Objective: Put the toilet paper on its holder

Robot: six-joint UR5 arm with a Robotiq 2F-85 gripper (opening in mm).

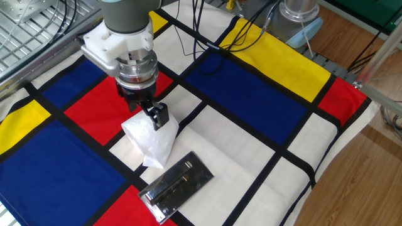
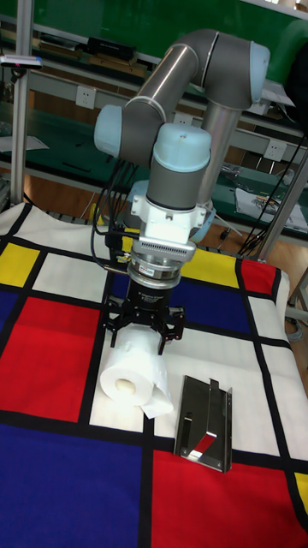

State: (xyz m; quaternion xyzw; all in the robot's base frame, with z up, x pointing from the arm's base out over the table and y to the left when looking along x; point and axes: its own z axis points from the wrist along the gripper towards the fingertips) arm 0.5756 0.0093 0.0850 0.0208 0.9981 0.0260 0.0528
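Observation:
The toilet paper [image 1: 149, 139] [image 2: 130, 373] lies on its side on a white square of the cloth, its tan core facing the tall fixed view and a loose sheet [image 2: 159, 402] trailing toward the holder. The holder [image 1: 178, 186] [image 2: 205, 420], a shiny chrome plate with a slim bar, lies flat just beside the roll, apart from it. My gripper [image 1: 148, 117] [image 2: 144, 339] points straight down over the roll. It is open, with its black fingers [image 2: 176, 334] spread to either side of the roll's top. The roll rests on the cloth.
A cloth [image 1: 264, 94] of red, blue, yellow and white squares with black lines covers the table. Black cables [image 1: 204, 31] run across its far side. A metal rack [image 1: 31, 25] stands at the far left, and the table's right edge [image 1: 352, 157] drops to a wooden floor.

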